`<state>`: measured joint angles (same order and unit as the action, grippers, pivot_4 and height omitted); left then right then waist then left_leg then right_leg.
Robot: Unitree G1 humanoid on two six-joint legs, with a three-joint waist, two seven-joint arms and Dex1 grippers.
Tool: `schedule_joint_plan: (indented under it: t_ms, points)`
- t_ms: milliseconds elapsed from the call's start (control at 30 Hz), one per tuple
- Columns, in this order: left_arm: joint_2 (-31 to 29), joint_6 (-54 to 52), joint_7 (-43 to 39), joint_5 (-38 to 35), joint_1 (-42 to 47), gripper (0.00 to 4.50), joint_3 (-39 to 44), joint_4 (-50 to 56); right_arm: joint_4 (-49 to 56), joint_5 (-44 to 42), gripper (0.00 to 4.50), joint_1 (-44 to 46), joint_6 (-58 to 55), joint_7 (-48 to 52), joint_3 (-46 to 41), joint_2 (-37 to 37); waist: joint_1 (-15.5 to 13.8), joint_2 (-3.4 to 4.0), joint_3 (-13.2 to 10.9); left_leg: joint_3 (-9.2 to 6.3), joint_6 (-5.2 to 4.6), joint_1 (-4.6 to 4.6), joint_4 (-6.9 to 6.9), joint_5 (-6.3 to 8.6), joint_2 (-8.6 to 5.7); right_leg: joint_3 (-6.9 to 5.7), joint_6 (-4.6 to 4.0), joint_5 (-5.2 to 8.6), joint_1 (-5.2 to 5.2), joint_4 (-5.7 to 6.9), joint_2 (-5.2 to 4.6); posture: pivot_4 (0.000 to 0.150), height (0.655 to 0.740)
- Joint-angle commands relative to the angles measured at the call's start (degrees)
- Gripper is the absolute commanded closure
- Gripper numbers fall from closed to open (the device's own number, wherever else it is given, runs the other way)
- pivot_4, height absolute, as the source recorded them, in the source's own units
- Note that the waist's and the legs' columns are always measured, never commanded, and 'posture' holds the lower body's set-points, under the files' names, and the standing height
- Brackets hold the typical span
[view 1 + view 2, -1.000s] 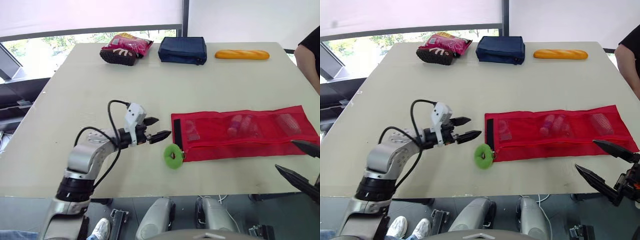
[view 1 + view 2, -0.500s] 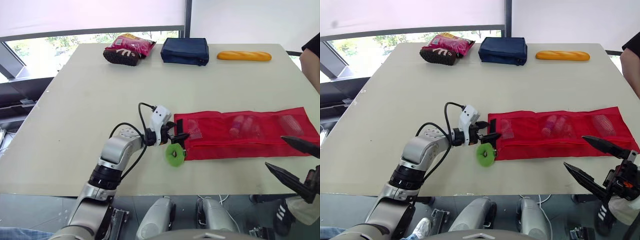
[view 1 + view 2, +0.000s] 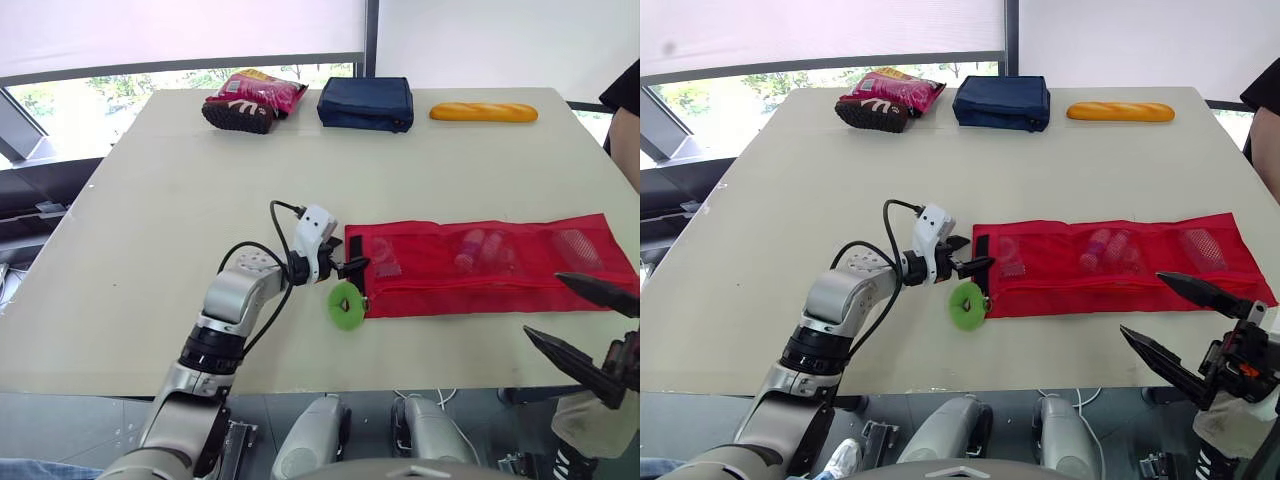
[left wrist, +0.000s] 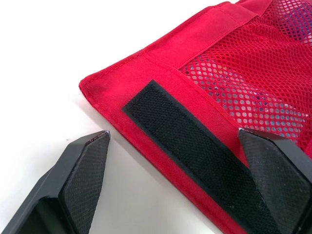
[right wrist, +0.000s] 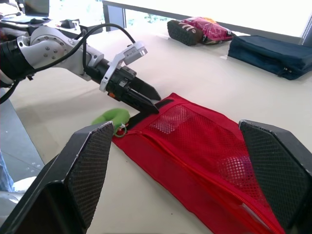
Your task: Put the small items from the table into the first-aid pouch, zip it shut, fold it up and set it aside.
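The red mesh first-aid pouch (image 3: 490, 265) lies unfolded and flat on the table, with small items showing through its mesh pockets (image 3: 480, 250). A green ring pull (image 3: 346, 305) lies at the left end of its zip. My left gripper (image 3: 352, 266) is open at the pouch's left end. In the left wrist view its fingers straddle the corner with the black velcro strip (image 4: 195, 146): one finger (image 4: 83, 165) is over the bare table, the other (image 4: 273, 161) over the pouch. My right gripper (image 3: 1141, 302) hangs open near the table's front edge, below the pouch's right end, holding nothing.
Along the far edge lie a pink snack bag (image 3: 252, 98), a navy pouch (image 3: 366, 101) and a baguette (image 3: 484, 111). A person's arm (image 3: 625, 120) shows at the right edge. The table (image 3: 180, 200) is bare to the left of the pouch.
Over the last second my left gripper moved right from the bare table to the pouch's left end and has stayed there. The right gripper has hardly moved.
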<state>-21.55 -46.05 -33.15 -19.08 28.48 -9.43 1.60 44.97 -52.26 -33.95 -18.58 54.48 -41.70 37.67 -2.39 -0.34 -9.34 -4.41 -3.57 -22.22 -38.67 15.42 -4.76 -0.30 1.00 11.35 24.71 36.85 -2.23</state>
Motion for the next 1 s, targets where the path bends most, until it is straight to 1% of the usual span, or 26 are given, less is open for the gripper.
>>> schedule_joint_plan:
  t_ms: [33,200,233,267,300,333,433,500,533,567,600,700,833,900,967,1000]
  points:
    - [0.02,0.30,1.15,1.54,-0.55,0.00,0.27,-0.60,0.99,-1.13,0.12,0.13,0.57,-0.02,-0.98,0.54,0.00,0.00,0.00,0.00,0.00,0.00,0.00,0.00,0.00,0.00,-0.01,0.00,0.00,0.00,0.00,0.150,0.7395]
    - [1.62,-3.10,0.28,0.63,-0.45,0.00,-1.36,-0.77,1.27,-1.04,0.12,0.35,0.53,-0.46,-0.71,0.63,-0.05,0.01,0.01,0.00,-0.01,0.01,0.00,0.01,0.00,0.00,0.01,0.01,-0.01,0.00,0.00,0.150,0.7395]
    - [2.00,-3.36,-0.10,0.55,-0.30,0.26,-1.77,-1.03,1.47,-0.97,0.02,0.32,0.54,-0.60,-0.57,0.55,-0.10,0.01,0.02,0.00,-0.01,0.01,0.00,0.01,0.00,0.00,0.02,0.01,-0.01,0.00,0.00,0.150,0.7395]
    - [2.41,-3.45,-0.29,0.61,-0.05,0.26,-2.03,-1.46,1.65,-0.95,0.02,0.32,0.52,-0.75,-0.46,0.49,-0.16,0.01,0.02,0.00,-0.01,0.01,0.00,0.01,0.00,0.00,0.02,0.01,-0.01,0.00,0.00,0.150,0.7395]
    - [2.95,-3.75,-0.35,0.47,0.20,0.64,-1.94,-1.85,1.87,-0.97,0.00,0.27,0.52,-0.89,-0.43,0.43,-0.22,0.01,0.02,0.00,-0.01,0.01,0.00,0.01,-0.01,0.00,0.03,0.02,-0.02,0.00,-0.01,0.150,0.7395]
    - [3.32,-3.99,-0.59,0.33,0.43,0.89,-1.88,-2.14,2.03,-1.01,0.00,0.24,0.51,-1.03,-0.40,0.41,-0.34,0.01,0.03,0.00,-0.01,0.00,0.00,0.01,-0.01,0.00,0.04,0.02,-0.02,-0.01,-0.01,0.150,0.7395]
    - [4.53,-4.83,-0.74,-0.04,0.87,2.41,-1.04,-2.51,2.51,-1.08,0.00,0.00,0.59,-1.40,-0.34,0.30,-0.54,0.00,0.03,0.00,-0.01,0.00,0.00,0.00,-0.02,0.00,0.04,0.02,-0.03,-0.02,-0.02,0.150,0.7395]
    - [5.02,-5.37,-0.66,-0.38,1.00,3.28,-0.29,-2.37,2.90,-1.02,0.00,-0.23,0.61,-1.62,-0.19,0.18,-0.61,0.01,0.03,0.00,-0.01,0.00,-0.01,0.00,-0.02,0.00,0.04,0.02,-0.04,-0.02,-0.02,0.150,0.7395]
    - [5.15,-5.67,-0.60,-0.65,1.09,3.84,0.16,-2.33,3.15,-0.93,0.00,-0.22,0.54,-1.87,0.10,0.17,-0.65,0.01,0.03,0.00,-0.01,0.00,0.00,0.00,-0.02,0.00,0.04,0.02,-0.04,-0.02,-0.02,0.150,0.7395]
    - [5.10,-5.89,-0.62,-0.86,1.11,4.28,0.48,-2.13,3.47,-0.87,0.00,-0.27,0.29,-2.15,0.50,0.26,-0.67,-0.01,0.03,0.00,-0.01,0.00,-0.01,0.00,-0.02,0.00,0.05,0.02,-0.04,-0.02,-0.02,0.150,0.7395]
    - [5.05,-6.08,-0.74,-1.13,1.08,4.41,0.88,-1.87,3.81,-0.71,0.00,-0.32,0.06,-2.41,0.99,0.39,-0.66,-0.01,0.04,0.00,-0.01,0.00,-0.01,0.00,-0.02,0.00,0.05,0.02,-0.04,-0.02,-0.02,0.150,0.7395]
    - [5.03,-6.72,-0.99,-2.69,1.11,4.41,3.05,-1.13,5.05,0.11,0.00,0.38,-0.84,-3.95,3.80,1.01,-0.58,-0.02,0.03,0.00,0.00,0.00,-0.01,0.00,-0.02,0.00,0.05,0.02,-0.04,-0.02,-0.01,0.150,0.7395]
    - [5.28,-8.01,-0.60,-5.13,1.38,4.41,6.82,-1.27,6.39,5.08,0.00,3.37,-3.36,-7.08,12.12,3.50,-0.05,-0.04,0.01,0.00,0.02,-0.01,0.00,-0.01,-0.01,-0.01,0.05,0.03,0.00,-0.02,0.00,0.150,0.7395]
    - [5.54,-8.98,-0.41,-6.54,1.93,4.41,8.67,-1.48,6.73,6.65,0.00,8.89,-6.47,-11.31,19.29,4.42,0.23,-0.06,0.00,-0.02,0.04,0.00,0.00,-0.02,0.00,-0.02,0.04,0.02,0.00,-0.02,0.01,0.150,0.7395]
    - [5.89,-10.43,0.03,-7.86,2.76,4.41,10.25,-1.57,6.15,8.59,0.00,16.71,-10.68,-15.29,28.13,4.59,0.24,-0.07,-0.03,-0.01,0.05,0.00,0.02,-0.03,0.00,-0.02,0.04,0.02,0.02,-0.02,0.01,0.150,0.7395]
    - [6.12,-11.03,0.29,-8.43,3.13,4.41,10.86,-1.67,5.16,11.37,0.00,21.44,-13.09,-17.17,32.92,4.58,-0.05,-0.05,-0.02,-0.02,0.11,-0.05,0.03,-0.06,0.00,-0.03,0.03,0.02,0.08,-0.01,0.02,0.150,0.7395]
